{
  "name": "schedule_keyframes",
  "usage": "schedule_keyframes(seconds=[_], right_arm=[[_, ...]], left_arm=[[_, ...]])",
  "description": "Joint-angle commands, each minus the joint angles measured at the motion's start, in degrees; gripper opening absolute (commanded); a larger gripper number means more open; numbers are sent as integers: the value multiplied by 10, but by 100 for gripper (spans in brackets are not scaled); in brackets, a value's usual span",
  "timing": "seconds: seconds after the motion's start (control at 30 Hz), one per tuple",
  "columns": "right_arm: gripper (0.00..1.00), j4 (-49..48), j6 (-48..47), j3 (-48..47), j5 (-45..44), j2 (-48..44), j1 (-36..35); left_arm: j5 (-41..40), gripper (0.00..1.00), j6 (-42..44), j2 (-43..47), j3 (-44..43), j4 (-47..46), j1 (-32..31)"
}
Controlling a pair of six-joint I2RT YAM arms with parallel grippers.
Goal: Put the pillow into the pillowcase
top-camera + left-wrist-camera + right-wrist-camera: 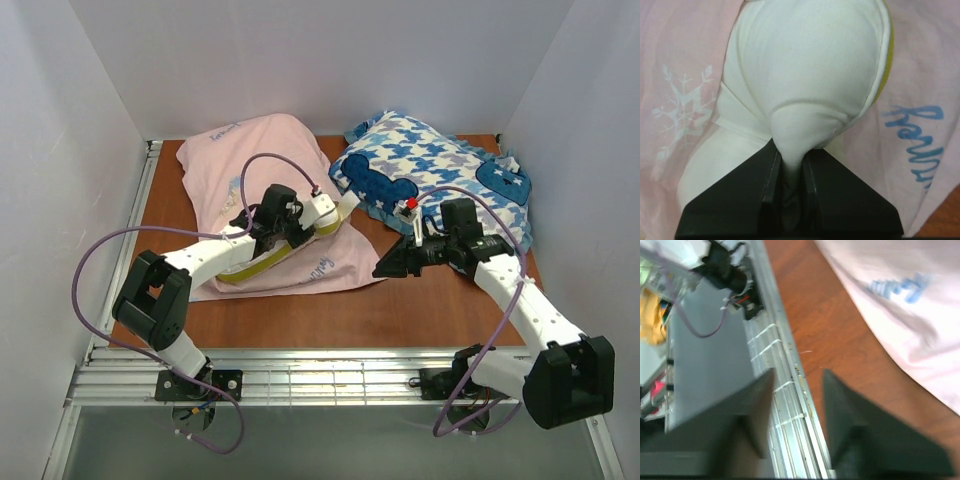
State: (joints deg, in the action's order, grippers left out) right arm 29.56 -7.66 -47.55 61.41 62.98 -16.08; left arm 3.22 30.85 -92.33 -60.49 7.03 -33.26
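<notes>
Clamps left jaws on the middle of the pillow (805, 75), atop the pillowcase (270, 140), long axis slanting far-right; keeps right jaws parted, empty, nearer the case's near-right corner.

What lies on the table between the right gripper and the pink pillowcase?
Only bare brown table lies between the right gripper and the pillowcase; the right wrist view shows this stretch, with nothing on it.

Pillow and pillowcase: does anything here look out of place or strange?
Yes. The pillow lies on top of the pink pillowcase, not inside it, and the left gripper pinches its white cover into a bunched point, so it looks deformed. The right gripper is open over the bare table, holding nothing.
</notes>
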Motion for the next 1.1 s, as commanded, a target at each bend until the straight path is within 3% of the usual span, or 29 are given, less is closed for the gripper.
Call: schedule_keyframes(seconds=[0.0, 0.07, 0.13, 0.2, 0.27, 0.33, 0.47, 0.6, 0.77, 0.97, 1.07], right_arm=[[49, 4, -5, -27, -112, 46, 3], [55, -12, -6, -45, -148, 90, 3], [50, -41, 5, -52, -156, 135, 0], [50, -106, 17, -55, -169, 160, -17], [52, -151, -19, -59, -203, 176, -39], [58, -228, -121, -48, -216, 158, -69], [60, -232, -311, -35, -194, 143, -91], [56, -232, -421, -50, -176, 152, -148], [49, -236, -482, -98, -202, 238, -214], [64, -281, -529, -159, -255, 345, -256], [65, -282, -556, -187, -269, 394, -260]], left_arm=[[79, 10, -23, 32, 20, 108, -3], [75, 9, -34, 40, 39, 117, -1], [64, 0, -59, 42, 44, 113, 3], [67, 0, -73, 35, 34, 114, 17], [115, 0, -98, 29, -5, 127, 52], [244, 0, -102, 16, -75, 198, 92], [331, 0, -92, -5, -142, 264, 124], [401, 0, -77, -22, -182, 312, 137], [438, 0, -69, -24, -188, 330, 140], [463, 0, -65, -29, -196, 353, 146], [472, 0, -74, -16, -184, 349, 155]])
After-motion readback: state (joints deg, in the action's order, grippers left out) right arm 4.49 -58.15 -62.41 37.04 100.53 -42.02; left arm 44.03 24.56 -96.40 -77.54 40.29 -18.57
